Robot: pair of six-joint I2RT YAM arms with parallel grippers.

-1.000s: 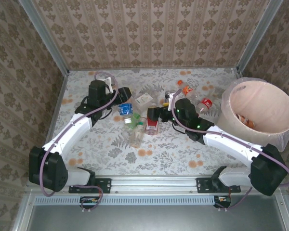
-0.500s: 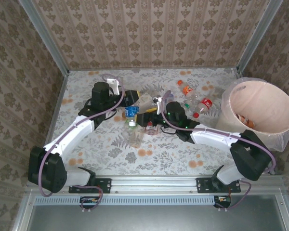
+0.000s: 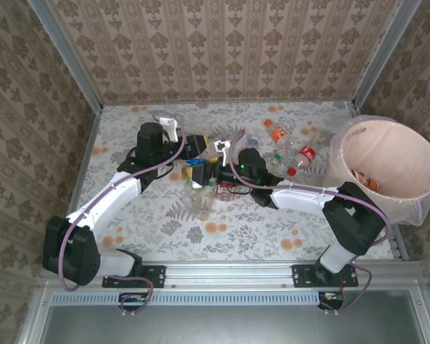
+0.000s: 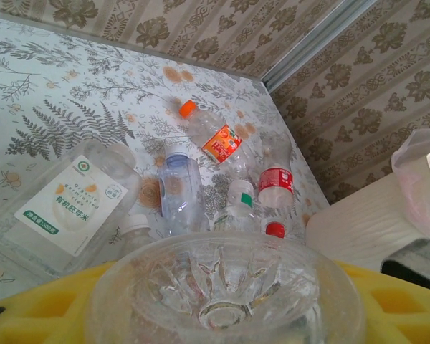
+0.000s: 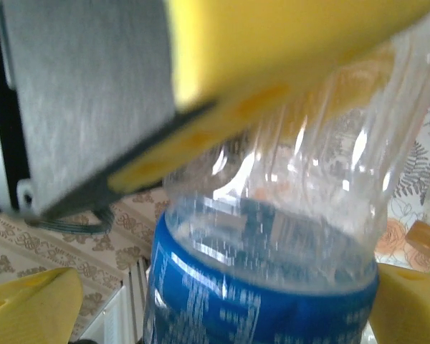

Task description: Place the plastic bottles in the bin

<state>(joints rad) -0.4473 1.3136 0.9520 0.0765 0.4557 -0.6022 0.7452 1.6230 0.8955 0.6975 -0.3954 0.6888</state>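
Handover step. My left gripper [image 3: 195, 162] clamps blue-label bottle [image 3: 194, 170] mid-table, well apart from bin [image 3: 335, 172]. My right gripper [image 5: 215, 308] is wide open and empty, fingers flanking bottle. Next, I judge: close right, release left, carry to bin.

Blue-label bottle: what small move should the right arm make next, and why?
Probably close the right fingers on the blue-label bottle. They stand open on either side of it, while the left fingers hold its clear end, and the bin stands on the right arm's side.
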